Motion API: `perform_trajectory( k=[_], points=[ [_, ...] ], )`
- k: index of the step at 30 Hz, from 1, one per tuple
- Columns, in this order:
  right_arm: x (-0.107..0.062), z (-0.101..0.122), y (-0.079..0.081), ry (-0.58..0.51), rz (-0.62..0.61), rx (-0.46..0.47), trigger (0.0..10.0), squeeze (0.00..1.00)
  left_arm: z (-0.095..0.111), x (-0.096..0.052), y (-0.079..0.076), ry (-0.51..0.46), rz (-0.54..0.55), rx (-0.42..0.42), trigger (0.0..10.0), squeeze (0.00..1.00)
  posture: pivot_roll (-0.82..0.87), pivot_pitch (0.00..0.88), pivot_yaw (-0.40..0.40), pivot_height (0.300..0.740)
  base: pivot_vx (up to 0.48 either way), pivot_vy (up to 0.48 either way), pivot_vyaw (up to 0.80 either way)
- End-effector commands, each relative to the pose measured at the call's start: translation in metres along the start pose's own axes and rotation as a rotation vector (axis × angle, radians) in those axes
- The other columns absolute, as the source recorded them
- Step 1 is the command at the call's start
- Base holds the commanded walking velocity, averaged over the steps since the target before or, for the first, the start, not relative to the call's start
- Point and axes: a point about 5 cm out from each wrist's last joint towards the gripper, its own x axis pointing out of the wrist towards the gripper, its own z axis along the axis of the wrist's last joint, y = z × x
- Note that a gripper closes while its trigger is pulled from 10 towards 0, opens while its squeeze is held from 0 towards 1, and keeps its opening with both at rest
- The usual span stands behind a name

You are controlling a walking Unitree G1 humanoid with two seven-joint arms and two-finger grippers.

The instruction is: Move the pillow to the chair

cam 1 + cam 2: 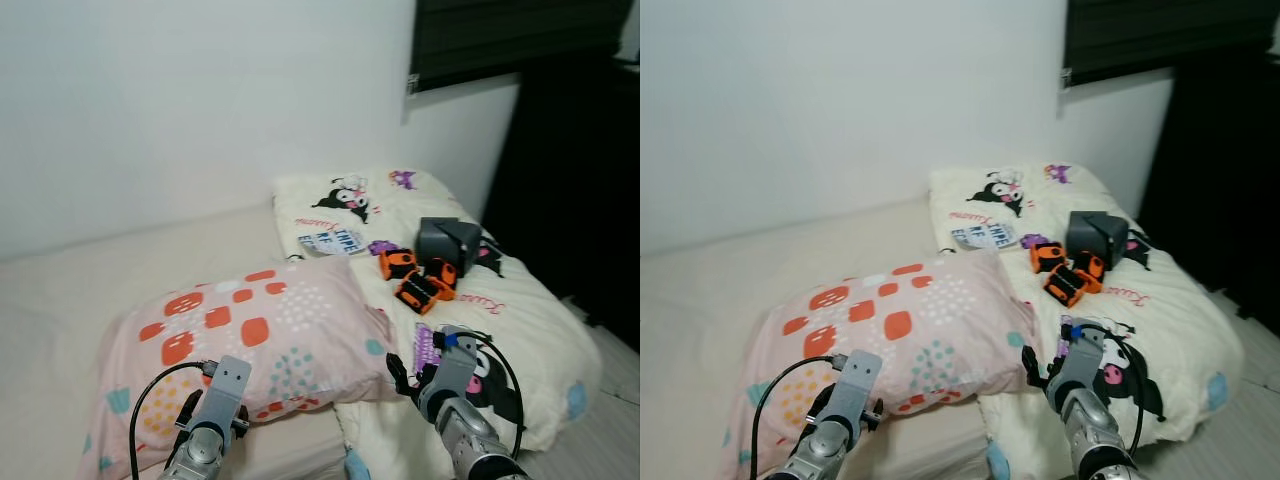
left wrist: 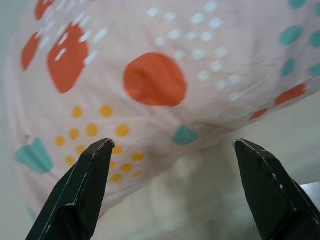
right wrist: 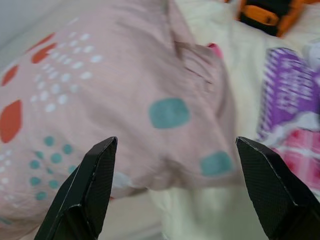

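A pink pillow (image 1: 250,340) with orange, teal and white spots lies on the bed in front of me. My left gripper (image 2: 172,147) is open at the pillow's near left edge, its black fingers (image 2: 82,185) spread just short of the fabric. At the pillow's near right corner my right gripper (image 3: 175,145) is open too, fingers (image 3: 87,187) wide and facing the corner. Both silver arms (image 1: 215,420) reach in from the bottom of the head views. The pillow (image 3: 125,105) rests partly on a cream blanket.
A cream cartoon-print blanket (image 1: 520,320) covers the bed's right side, carrying a grey box (image 1: 445,240), orange and black toys (image 1: 415,278) and a small card (image 1: 330,240). A white wall rises behind, with dark furniture (image 1: 580,180) at the right. The bare mattress (image 1: 60,330) spreads left.
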Motion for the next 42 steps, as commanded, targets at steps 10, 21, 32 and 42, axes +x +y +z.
perform_trajectory(
  k=[10, 21, 32, 42],
  points=[
    [0.010, 0.033, 0.015, -0.112, 0.073, -0.005, 10.0, 0.00, 0.012, 0.001, -0.002, -0.097, -0.030, 0.146, 10.0, 0.00, -0.03, 0.000, 0.097, 0.665, 0.000, 0.000, 0.00],
    [0.016, 0.060, 0.027, -0.204, 0.124, -0.019, 10.0, 0.00, 0.004, 0.003, 0.003, 0.018, -0.021, -0.269, 10.0, 0.00, -0.03, 0.000, 0.096, 0.625, 0.000, 0.000, 0.00],
    [0.016, 0.067, 0.030, -0.225, 0.143, -0.023, 10.0, 0.00, 0.016, 0.007, 0.004, -0.038, -0.215, -1.277, 10.0, 0.00, -0.03, 0.000, 0.088, 0.590, 0.000, 0.000, 0.00],
    [0.014, 0.069, 0.033, -0.246, 0.167, -0.020, 10.0, 0.00, 0.036, 0.009, 0.008, -0.207, -0.352, -1.577, 10.0, 0.00, -0.04, 0.000, 0.089, 0.550, 0.000, 0.000, 0.00]
  ],
)
